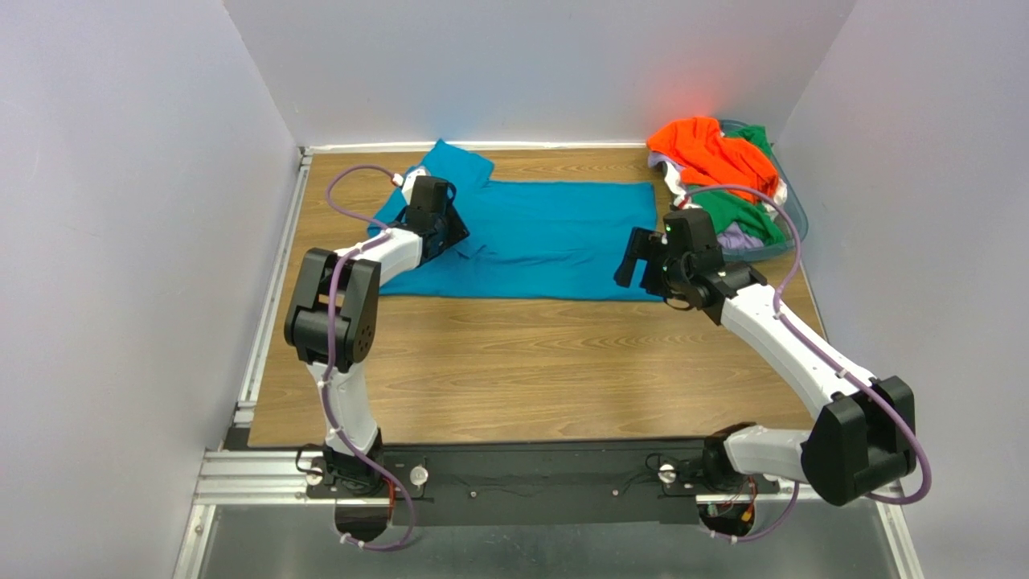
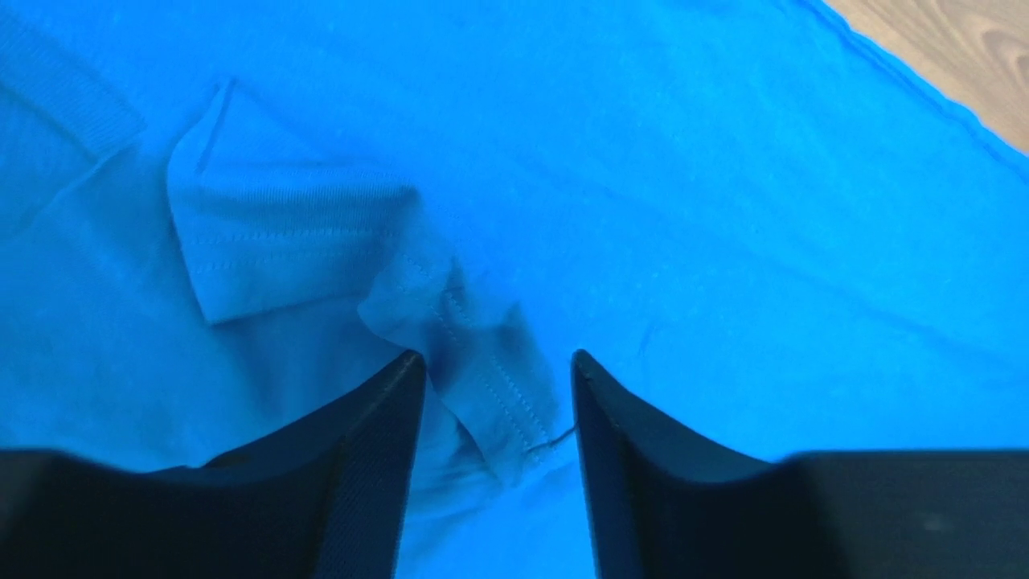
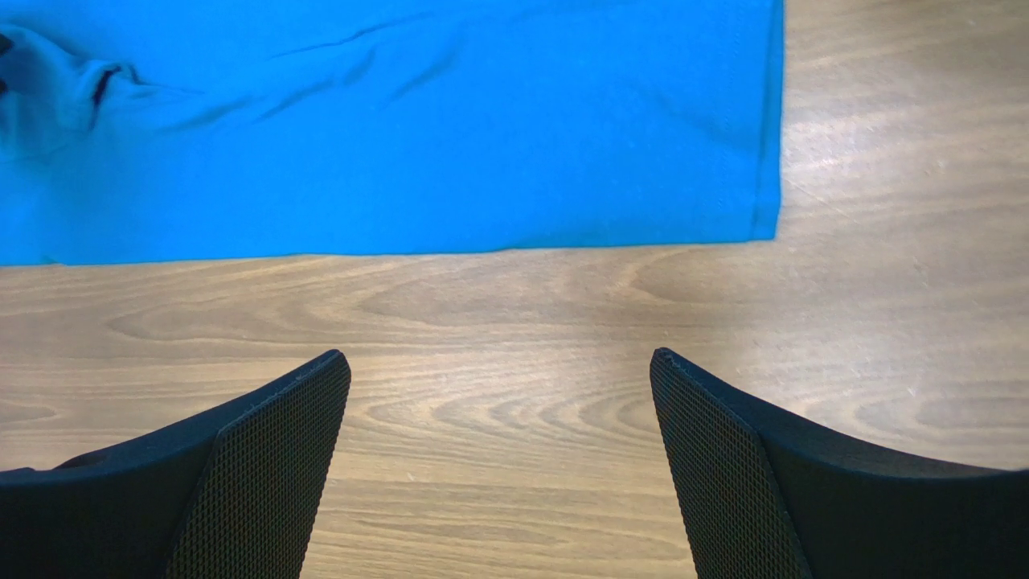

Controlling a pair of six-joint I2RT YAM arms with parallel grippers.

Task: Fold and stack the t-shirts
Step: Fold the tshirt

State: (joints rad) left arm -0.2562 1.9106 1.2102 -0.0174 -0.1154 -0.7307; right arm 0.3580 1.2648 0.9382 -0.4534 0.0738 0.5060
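T-shirts: we see one teal t-shirt (image 1: pixel 550 241) spread flat mid-table; the others are heaped at the far right.
Base rail: black base rail (image 1: pixel 532 483) runs along the near edge, with both arms bolted to it.
Table: wood-grain table (image 1: pixel 544 374), white walls on three sides.
Right gripper: right gripper (image 3: pixel 499 356) has its jaws spread wide and holds nothing. It hovers well above the wood, just short of the teal shirt's near edge by the near-right corner. We see no contact with the cloth.
Left gripper: left gripper (image 2: pixel 495 362) is down on the left part of the teal shirt, jaws partway apart. They straddle a bunched sleeve fold (image 2: pixel 477 350).
Left grip: a sliver of gap shows between the fold and the right-hand finger, so the fold is not clamped. We can't tell whether the pads touch the cloth.
Teal shirt layout: the body lies flat, long axis left to right. One sleeve (image 1: pixel 453 163) sticks out at the far left. The wrist view shows a second small flap folded over, just beyond the fingers.
Basket: clear bluish basket (image 1: pixel 794 217) is in the far-right corner, just beside the teal shirt's far-right corner.
Basket contents: orange t-shirt (image 1: pixel 707 151) is on top and spills over the rim. Green t-shirt (image 1: pixel 743 217) is under it, and a pale t-shirt (image 1: pixel 739 243) peeks out at the near side. All are crumpled.
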